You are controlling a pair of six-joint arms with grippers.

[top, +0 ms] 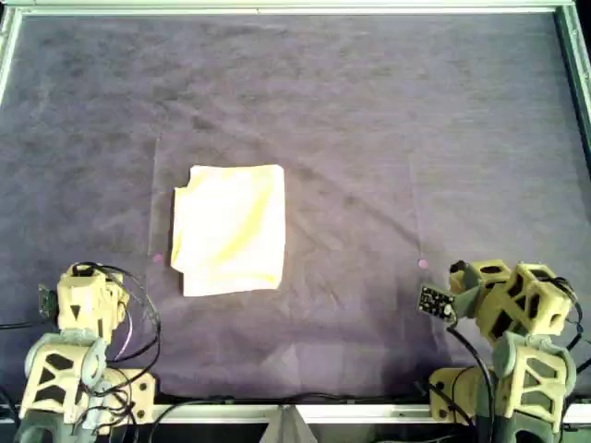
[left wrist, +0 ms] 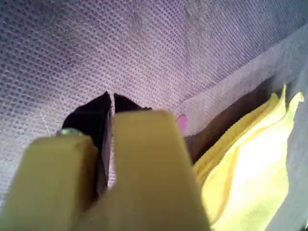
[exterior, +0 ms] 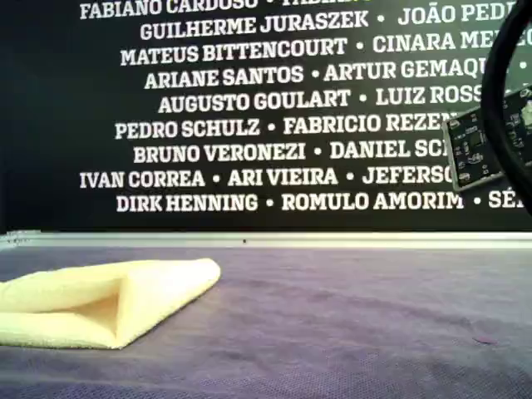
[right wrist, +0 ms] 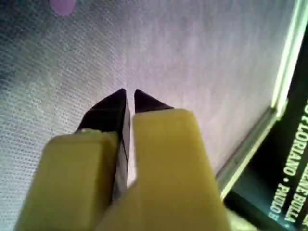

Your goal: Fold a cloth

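The pale yellow cloth (top: 231, 231) lies folded into a rough rectangle on the purple table cover, left of centre in the overhead view. The exterior view shows it (exterior: 108, 299) at the left as a flat fold with an open pocket. My first gripper (left wrist: 112, 98) is shut and empty, above the cover beside the cloth's edge (left wrist: 250, 163); in the overhead view it (top: 88, 277) sits at the bottom left. My second gripper (right wrist: 130, 94) is shut and empty, over bare cover far from the cloth; in the overhead view it (top: 466, 274) sits at the bottom right.
The purple cover (top: 369, 111) fills the table inside a metal frame (top: 295, 7). Small pink marks lie on it near the cloth (top: 157, 259) and near the second arm (top: 423, 264). A circuit board (exterior: 486, 141) and a black cable hang at the exterior view's right.
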